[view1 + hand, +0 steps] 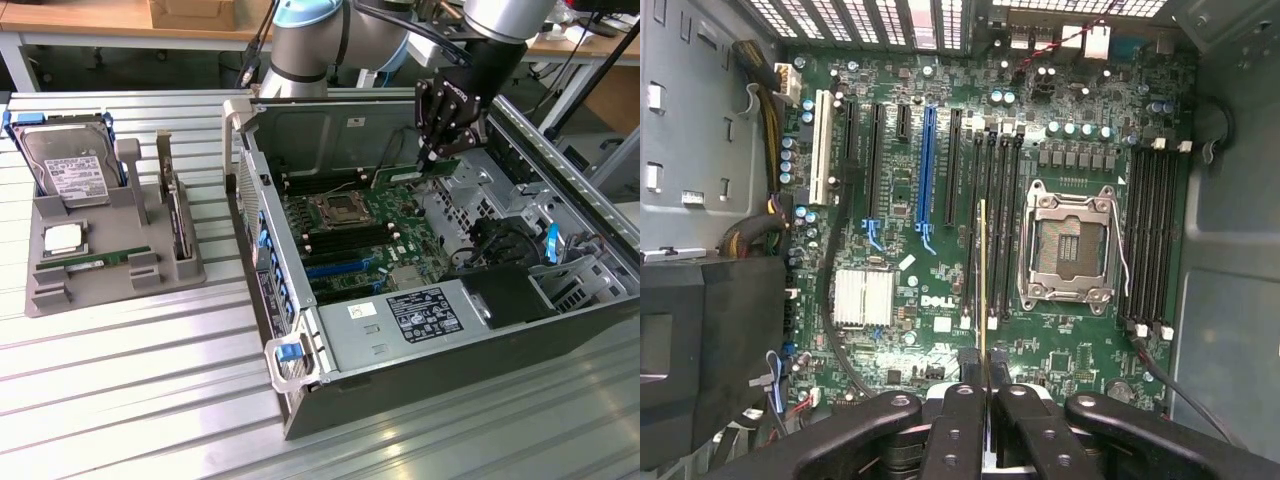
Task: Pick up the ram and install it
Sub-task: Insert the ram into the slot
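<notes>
My fingers (432,150) clamped on the ram (983,280), held edge-on inside the open PC case (300,400), over the mobo (890,190) DIMM slots (1005,220) just beside the CPU socket (1068,250); can't tell if touching.

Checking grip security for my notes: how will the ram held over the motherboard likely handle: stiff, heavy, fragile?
The ram is probably stiff: seen edge-on, it runs straight out from the hand without sagging. It looks light, being a thin, narrow board. Pinched across its thin faces, it could pivot if pushed off-line.
</notes>
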Motion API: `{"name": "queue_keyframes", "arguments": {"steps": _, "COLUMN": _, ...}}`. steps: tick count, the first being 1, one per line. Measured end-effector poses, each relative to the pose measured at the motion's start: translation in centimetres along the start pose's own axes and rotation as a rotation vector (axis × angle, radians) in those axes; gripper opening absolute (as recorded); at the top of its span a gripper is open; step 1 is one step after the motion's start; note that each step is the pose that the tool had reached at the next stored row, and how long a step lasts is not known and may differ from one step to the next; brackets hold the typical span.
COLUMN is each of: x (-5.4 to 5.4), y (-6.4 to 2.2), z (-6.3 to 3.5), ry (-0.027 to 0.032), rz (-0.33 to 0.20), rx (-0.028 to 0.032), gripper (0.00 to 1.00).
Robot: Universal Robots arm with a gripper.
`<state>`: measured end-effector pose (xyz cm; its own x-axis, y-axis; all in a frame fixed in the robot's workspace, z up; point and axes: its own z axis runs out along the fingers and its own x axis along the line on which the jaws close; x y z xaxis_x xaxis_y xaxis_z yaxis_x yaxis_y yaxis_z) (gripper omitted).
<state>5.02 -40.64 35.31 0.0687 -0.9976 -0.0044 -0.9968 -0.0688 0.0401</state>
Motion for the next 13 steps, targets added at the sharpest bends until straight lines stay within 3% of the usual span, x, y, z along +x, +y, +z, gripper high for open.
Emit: {"name": "queue_keyframes", "arguments": {"steps": 13, "x": 0.0, "y": -0.04, "z": 0.92, "ry": 0.0, "rz": 0.0, "rx": 0.0, "gripper": 0.12}}
